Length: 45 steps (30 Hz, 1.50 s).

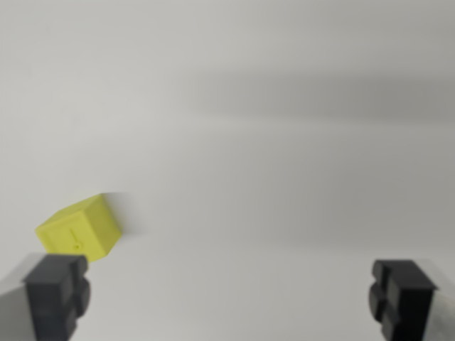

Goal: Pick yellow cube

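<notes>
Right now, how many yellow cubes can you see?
1. The cube sits on the surface at the wrist view's left, just above the left one of the open fingers. Others may lie outside this view.

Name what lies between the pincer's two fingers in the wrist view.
Only bare pale surface; the yellow cube sits beside the finger at the wrist view's left.

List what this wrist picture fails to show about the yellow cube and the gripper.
- Yellow cube: lower corner hidden behind the finger on the wrist view's left; edges motion-blurred, so contact is unclear.
- Gripper: fingers cut off by the bottom edge.
- Grey surface: blurred, no edges in view.
</notes>
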Tool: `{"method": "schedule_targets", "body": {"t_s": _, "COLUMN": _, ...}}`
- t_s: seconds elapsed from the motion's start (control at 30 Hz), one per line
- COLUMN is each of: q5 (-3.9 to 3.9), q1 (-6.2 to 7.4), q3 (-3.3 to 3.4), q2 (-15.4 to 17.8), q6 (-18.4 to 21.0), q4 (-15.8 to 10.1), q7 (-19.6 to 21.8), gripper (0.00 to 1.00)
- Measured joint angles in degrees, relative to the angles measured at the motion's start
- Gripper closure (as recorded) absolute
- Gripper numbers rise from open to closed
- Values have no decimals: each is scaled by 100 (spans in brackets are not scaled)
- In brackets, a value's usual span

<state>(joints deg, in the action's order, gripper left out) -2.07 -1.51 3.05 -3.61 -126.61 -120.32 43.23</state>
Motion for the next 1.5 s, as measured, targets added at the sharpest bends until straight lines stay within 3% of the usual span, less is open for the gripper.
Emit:
{"method": "schedule_targets", "body": {"t_s": 0.8, "q5": 34, "q1": 374, "q3": 0, "q2": -52, "q6": -873, "q4": -886, "q7": -245, "gripper": 0}}
{"method": "schedule_targets", "body": {"t_s": 1.5, "q5": 89, "q1": 735, "q3": -1, "q2": -295, "q6": -1650, "q4": -1481, "q7": -455, "gripper": 0}}
